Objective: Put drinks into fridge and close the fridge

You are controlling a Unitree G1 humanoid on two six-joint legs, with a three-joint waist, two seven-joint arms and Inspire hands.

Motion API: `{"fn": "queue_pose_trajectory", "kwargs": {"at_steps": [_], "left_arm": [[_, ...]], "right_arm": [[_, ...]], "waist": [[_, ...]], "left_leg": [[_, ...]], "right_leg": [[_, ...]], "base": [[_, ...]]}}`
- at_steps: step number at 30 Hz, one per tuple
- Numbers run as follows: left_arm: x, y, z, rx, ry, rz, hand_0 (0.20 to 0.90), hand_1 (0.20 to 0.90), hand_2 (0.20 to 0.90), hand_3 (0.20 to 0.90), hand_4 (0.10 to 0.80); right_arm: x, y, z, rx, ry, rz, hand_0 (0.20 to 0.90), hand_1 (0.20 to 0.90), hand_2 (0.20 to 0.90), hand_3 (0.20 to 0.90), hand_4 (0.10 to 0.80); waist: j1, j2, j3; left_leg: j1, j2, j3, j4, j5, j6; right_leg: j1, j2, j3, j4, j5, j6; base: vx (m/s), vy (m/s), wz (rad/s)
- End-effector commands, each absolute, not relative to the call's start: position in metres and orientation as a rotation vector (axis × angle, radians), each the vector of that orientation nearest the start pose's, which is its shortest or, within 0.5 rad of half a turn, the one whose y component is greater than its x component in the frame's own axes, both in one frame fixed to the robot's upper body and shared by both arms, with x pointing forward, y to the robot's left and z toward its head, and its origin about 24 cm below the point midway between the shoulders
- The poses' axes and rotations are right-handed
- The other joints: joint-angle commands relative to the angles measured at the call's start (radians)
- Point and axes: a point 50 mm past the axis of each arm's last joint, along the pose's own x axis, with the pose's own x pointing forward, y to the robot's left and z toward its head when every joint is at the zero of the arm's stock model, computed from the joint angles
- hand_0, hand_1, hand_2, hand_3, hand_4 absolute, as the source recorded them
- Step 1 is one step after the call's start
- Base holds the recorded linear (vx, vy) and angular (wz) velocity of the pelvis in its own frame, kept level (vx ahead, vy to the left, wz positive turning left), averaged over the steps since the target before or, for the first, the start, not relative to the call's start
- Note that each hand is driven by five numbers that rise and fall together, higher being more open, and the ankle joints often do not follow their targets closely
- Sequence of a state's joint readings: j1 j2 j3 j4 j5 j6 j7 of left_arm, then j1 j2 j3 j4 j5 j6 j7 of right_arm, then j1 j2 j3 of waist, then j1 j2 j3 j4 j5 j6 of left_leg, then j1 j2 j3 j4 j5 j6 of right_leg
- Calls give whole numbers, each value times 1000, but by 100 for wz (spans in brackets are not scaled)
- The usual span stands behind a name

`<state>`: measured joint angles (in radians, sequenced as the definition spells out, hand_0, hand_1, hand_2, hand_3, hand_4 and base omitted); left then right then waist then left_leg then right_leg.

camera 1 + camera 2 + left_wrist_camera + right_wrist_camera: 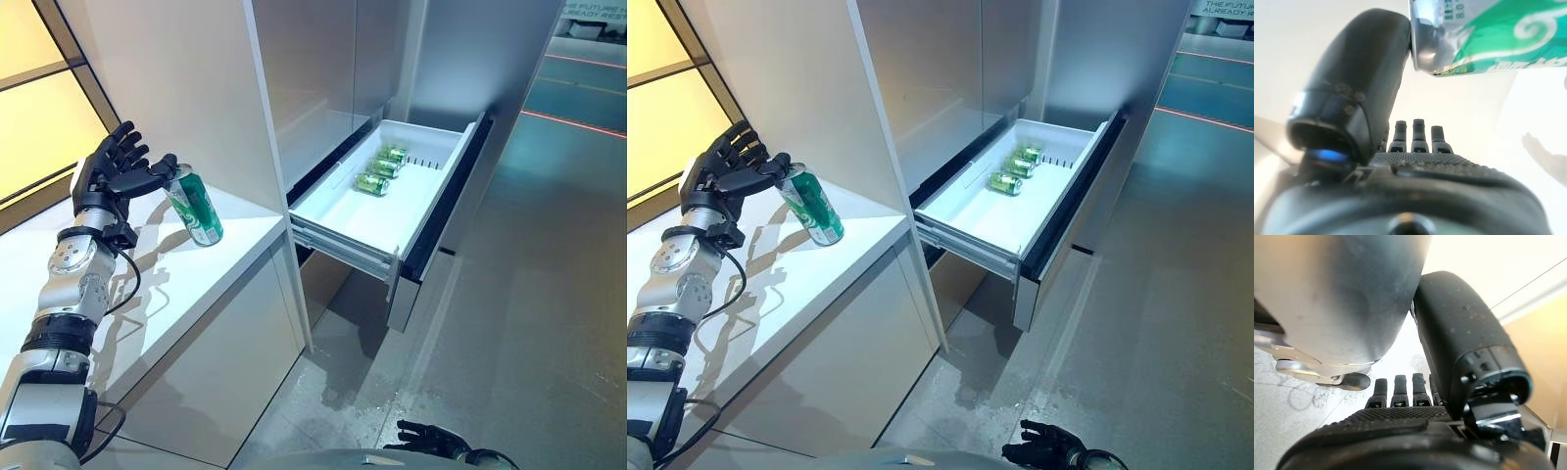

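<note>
A green drink can (196, 206) stands upright on the white counter (167, 294), beside my left hand (113, 166). That hand is open with its fingers straight and spread; only its thumb (1361, 73) touches the can's top rim (1425, 49). To the right, the white fridge drawer (367, 225) is pulled out, and three green cans (373, 183) lie in a row at its back. My right hand (423, 437) hangs low by the floor, open and holding nothing.
The drawer's dark front panel (446, 211) juts into the grey floor space on the right. A tall white cabinet wall (196, 78) rises behind the counter, between the can and the drawer. A yellow-lit window (29, 108) is at the far left.
</note>
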<state>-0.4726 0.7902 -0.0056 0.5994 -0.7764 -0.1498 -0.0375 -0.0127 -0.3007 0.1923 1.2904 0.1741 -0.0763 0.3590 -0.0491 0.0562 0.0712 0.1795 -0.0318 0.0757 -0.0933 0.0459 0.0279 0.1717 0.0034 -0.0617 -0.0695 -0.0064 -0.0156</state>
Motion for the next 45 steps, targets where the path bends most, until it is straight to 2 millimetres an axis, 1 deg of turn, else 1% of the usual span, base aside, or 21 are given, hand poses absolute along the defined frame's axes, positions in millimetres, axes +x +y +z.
{"fn": "queue_pose_trajectory", "kwargs": {"at_steps": [1,10,15,25,35,45], "left_arm": [[321,328,197,4,-416,197,900,900,900,900,800],[320,318,213,-33,-517,226,900,900,900,900,800],[319,313,220,-89,-569,228,900,900,900,900,800],[318,302,224,-100,-596,184,900,900,900,900,800],[317,302,230,-96,-615,158,900,900,900,900,800],[319,300,229,-69,-595,124,900,900,900,900,800]], "right_arm": [[67,-256,-156,-86,1305,215,900,900,900,900,800],[65,-256,-157,-78,1305,213,900,900,900,900,800],[63,-255,-157,-75,1307,215,900,900,900,900,800],[63,-255,-157,-74,1306,217,900,900,900,900,800],[63,-254,-157,-73,1303,217,900,900,900,900,800],[62,-255,-158,-72,1304,217,900,900,900,900,800]], "waist": [[1,10,-6],[-1,7,-9],[-3,7,-12],[-8,10,-17],[-9,10,-21],[-11,12,-23]], "left_leg": [[-1,-42,-14,46,-130,26],[-1,-40,-14,43,-128,22],[-1,-40,-15,40,-127,22],[1,-40,-11,40,-129,21],[0,-38,-9,38,-126,19],[2,-39,-7,36,-125,19]], "right_leg": [[-58,1,-9,130,-113,55],[-57,2,-7,125,-112,55],[-58,3,-5,123,-112,55],[-58,7,1,124,-114,51],[-59,9,7,120,-109,53],[-58,10,9,116,-105,55]], "base": [[0,0,0],[0,0,0],[0,0,0],[0,0,0],[0,0,0],[0,0,0]]}}
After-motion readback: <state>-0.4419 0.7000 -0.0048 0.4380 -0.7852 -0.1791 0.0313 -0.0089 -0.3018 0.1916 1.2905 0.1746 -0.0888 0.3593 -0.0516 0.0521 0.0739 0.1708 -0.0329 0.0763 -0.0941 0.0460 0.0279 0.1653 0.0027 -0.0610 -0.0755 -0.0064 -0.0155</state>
